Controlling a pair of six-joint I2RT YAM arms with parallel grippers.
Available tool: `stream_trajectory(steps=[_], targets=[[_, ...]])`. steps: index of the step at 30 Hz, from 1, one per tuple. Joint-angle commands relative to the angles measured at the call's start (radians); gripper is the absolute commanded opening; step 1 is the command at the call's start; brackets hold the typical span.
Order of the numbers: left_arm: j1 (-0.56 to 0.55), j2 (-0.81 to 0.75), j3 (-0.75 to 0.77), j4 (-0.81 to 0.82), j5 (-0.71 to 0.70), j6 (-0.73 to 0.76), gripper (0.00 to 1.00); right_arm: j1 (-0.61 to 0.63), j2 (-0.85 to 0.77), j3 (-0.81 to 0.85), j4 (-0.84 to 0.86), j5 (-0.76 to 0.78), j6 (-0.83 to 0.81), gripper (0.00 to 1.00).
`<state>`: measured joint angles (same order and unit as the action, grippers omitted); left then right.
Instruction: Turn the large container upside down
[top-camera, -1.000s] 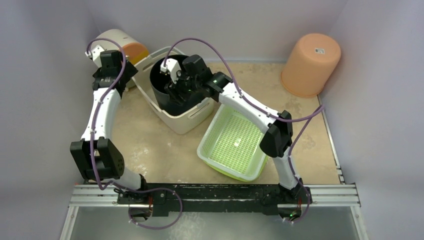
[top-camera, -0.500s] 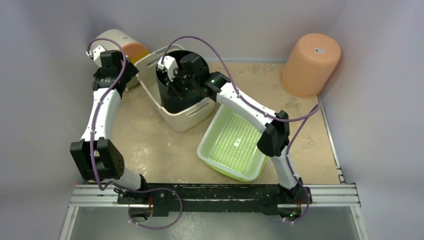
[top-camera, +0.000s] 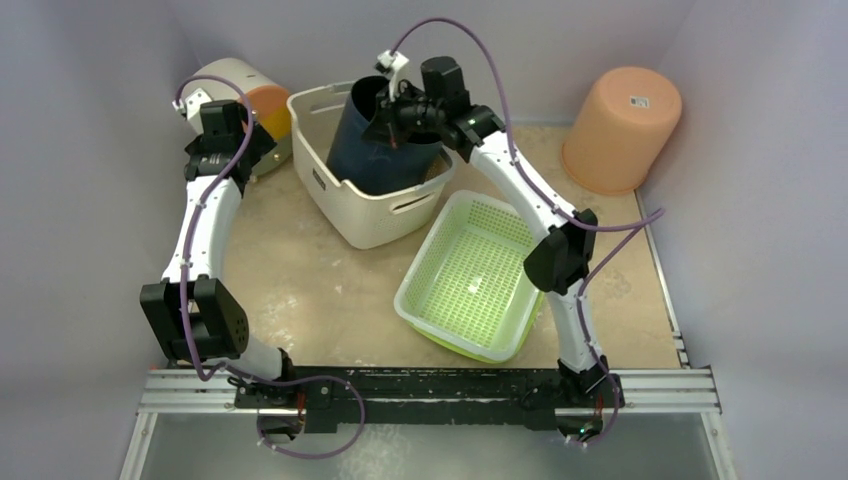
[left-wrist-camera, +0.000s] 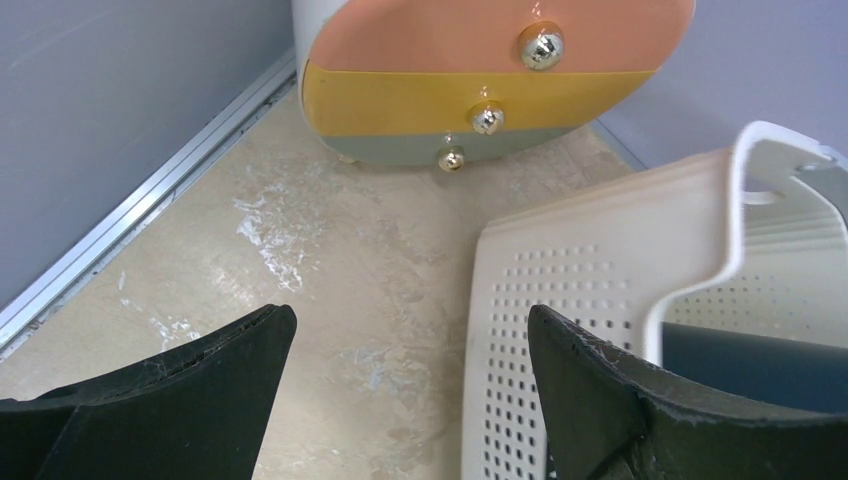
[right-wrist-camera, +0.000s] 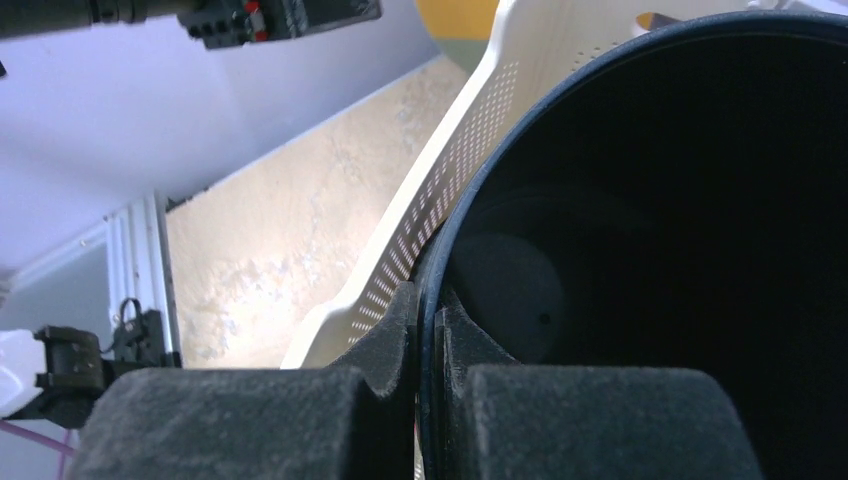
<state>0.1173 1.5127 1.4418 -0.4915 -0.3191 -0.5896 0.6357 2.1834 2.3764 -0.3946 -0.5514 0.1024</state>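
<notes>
The large container (top-camera: 375, 220) is a cream rectangular basket with cut-out handles and finely perforated walls, standing upright at the back centre. Inside it a dark blue bucket (top-camera: 375, 145) leans tilted, partly raised above the basket's rim. My right gripper (top-camera: 395, 112) is shut on the bucket's rim; in the right wrist view the two fingers pinch the thin rim (right-wrist-camera: 428, 310), with the bucket's dark inside (right-wrist-camera: 700, 250) to the right and the basket wall (right-wrist-camera: 440, 190) to the left. My left gripper (left-wrist-camera: 410, 350) is open and empty just left of the basket (left-wrist-camera: 590, 290).
A small round drawer unit (top-camera: 245, 95) with gold knobs (left-wrist-camera: 540, 45) lies in the back left corner, close ahead of the left gripper. A lime-green perforated basket (top-camera: 470, 275) sits right of centre beside the cream basket. An upturned peach bucket (top-camera: 620, 125) stands at back right.
My right gripper has shut on the dark bucket's rim, then drawn up and back, lifting and tipping the bucket inside the cream basket. The left arm has not moved.
</notes>
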Motion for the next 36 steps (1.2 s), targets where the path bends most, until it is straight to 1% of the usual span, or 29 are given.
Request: stream_trajectory(steps=[1, 8, 13, 21, 25, 31, 34, 36], targets=[[-0.002, -0.017, 0.052, 0.017, -0.030, 0.034, 0.88, -0.070, -0.146, 0.069, 0.299, -0.105, 0.095, 0.00], [-0.001, -0.009, 0.055, 0.016, -0.040, 0.040, 0.88, -0.070, -0.170, 0.090, 0.348, -0.157, 0.128, 0.00], [-0.001, -0.001, 0.058, 0.019, -0.040, 0.043, 0.88, -0.072, -0.189, 0.105, 0.362, -0.158, 0.123, 0.00], [-0.001, 0.005, 0.063, 0.013, -0.043, 0.051, 0.88, -0.077, -0.236, 0.113, 0.399, -0.124, 0.110, 0.00], [-0.001, 0.005, 0.064, 0.013, -0.042, 0.052, 0.88, -0.079, -0.291, 0.077, 0.442, -0.060, 0.087, 0.00], [-0.002, 0.001, 0.063, 0.013, -0.040, 0.053, 0.88, -0.136, -0.348, 0.028, 0.494, 0.016, 0.090, 0.00], [-0.001, -0.003, 0.060, 0.010, -0.040, 0.054, 0.88, -0.196, -0.385, -0.059, 0.577, 0.017, 0.150, 0.00], [-0.001, -0.005, 0.058, 0.010, -0.042, 0.055, 0.88, -0.248, -0.398, -0.115, 0.644, -0.017, 0.216, 0.00]])
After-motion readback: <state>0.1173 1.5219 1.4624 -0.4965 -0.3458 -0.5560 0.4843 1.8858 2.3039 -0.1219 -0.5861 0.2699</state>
